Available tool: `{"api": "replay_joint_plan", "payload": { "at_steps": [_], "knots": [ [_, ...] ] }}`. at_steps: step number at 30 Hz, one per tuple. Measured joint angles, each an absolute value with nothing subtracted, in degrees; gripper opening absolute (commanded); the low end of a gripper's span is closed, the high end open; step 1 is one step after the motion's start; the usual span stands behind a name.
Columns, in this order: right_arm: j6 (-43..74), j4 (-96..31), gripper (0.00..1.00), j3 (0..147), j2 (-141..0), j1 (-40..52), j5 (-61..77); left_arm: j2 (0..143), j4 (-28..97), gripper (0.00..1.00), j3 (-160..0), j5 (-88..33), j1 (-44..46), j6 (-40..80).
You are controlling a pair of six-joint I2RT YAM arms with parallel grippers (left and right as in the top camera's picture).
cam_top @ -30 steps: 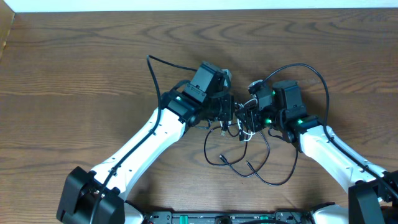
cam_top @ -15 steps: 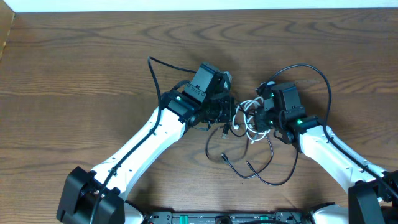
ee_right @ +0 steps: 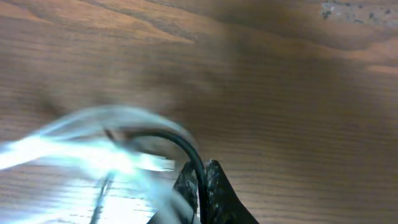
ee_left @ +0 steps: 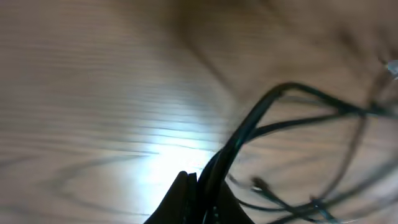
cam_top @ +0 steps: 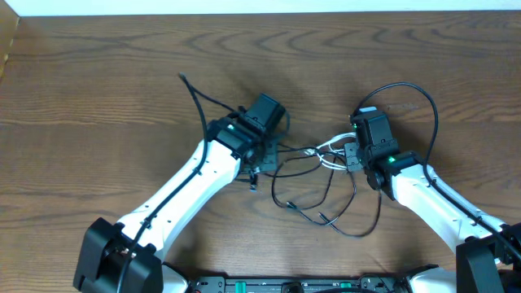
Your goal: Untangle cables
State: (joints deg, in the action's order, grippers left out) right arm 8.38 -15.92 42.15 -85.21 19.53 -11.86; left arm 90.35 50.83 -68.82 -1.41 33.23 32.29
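Thin black cables (cam_top: pixel 313 207) lie looped on the wooden table between my two arms, tangled with a short white cable (cam_top: pixel 332 145). My left gripper (cam_top: pixel 262 159) is shut on black cable strands (ee_left: pixel 249 127) that stretch to the right. My right gripper (cam_top: pixel 352 155) is shut on a black cable (ee_right: pixel 186 149), with the blurred white cable (ee_right: pixel 81 146) beside it. The strands between the grippers are pulled fairly taut. A black cable end (cam_top: pixel 182 78) trails off behind the left arm.
A black cable loop (cam_top: pixel 419 94) arcs behind the right arm. The table's far edge (cam_top: pixel 260 11) meets a white surface. The arm bases stand at the near edge (cam_top: pixel 301 283).
The grippers have moved apart, left going left and right going right. The bundle between them has stretched out, and the loose loops below have shifted.
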Motion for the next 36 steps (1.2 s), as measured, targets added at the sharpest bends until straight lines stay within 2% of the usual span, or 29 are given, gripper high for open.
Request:
{"api": "replay_joint_plan", "payload": {
  "at_steps": [3,4,8,10,12,14,15,17,19,22,26,30,35,36],
  "knots": [
    [8.43,-16.62,0.01,42.15,-85.21,19.40,-13.10,90.35,52.69,0.17,-68.82,0.21,30.26,33.74],
    [8.43,-16.75,0.01,42.15,-85.21,19.29,-13.41,90.35,53.10,0.26,-68.82,0.27,28.88,34.41],
    [8.69,-17.54,0.01,42.15,-85.21,17.12,-16.69,90.35,54.08,0.30,-68.82,-2.26,22.11,34.74],
    [8.75,-17.58,0.29,42.15,-85.21,16.12,-18.24,90.35,53.71,0.43,-68.82,-6.50,18.41,33.19],
    [9.02,-17.58,0.42,42.15,-85.21,15.94,-18.94,90.35,53.15,0.52,-68.82,-10.61,17.12,31.20],
    [8.82,-17.54,0.58,42.15,-85.21,15.92,-19.05,90.35,52.88,0.56,-68.82,-14.26,16.62,29.80],
    [8.91,-17.45,0.64,42.15,-85.21,15.92,-18.87,90.35,52.84,0.57,-68.82,-15.44,16.58,29.28],
    [8.97,-17.08,0.68,42.15,-85.21,15.92,-17.96,90.35,52.82,0.59,-68.82,-17.39,16.64,28.45],
    [9.06,-16.62,0.82,42.15,-85.21,15.92,-16.32,90.35,52.75,0.60,-68.82,-18.55,17.06,28.05],
    [9.06,-15.73,0.98,42.15,-85.21,15.92,-13.32,90.35,52.45,0.60,-68.82,-19.49,18.33,27.20],
    [6.90,-13.19,0.99,42.15,-85.21,15.92,-4.10,90.35,51.99,0.61,-68.82,-19.92,20.97,26.87],
    [2.42,-11.18,0.99,42.13,-85.21,15.92,11.57,90.35,51.79,0.61,-68.82,-20.53,23.97,26.72],
    [0.30,-10.96,0.94,42.13,-85.21,15.92,19.90,90.35,51.64,0.61,-68.82,-20.71,28.34,26.70],
    [0.12,-10.92,0.96,42.13,-85.21,15.90,20.49,90.35,51.53,0.61,-68.82,-20.73,29.04,26.70]
  ]
}}
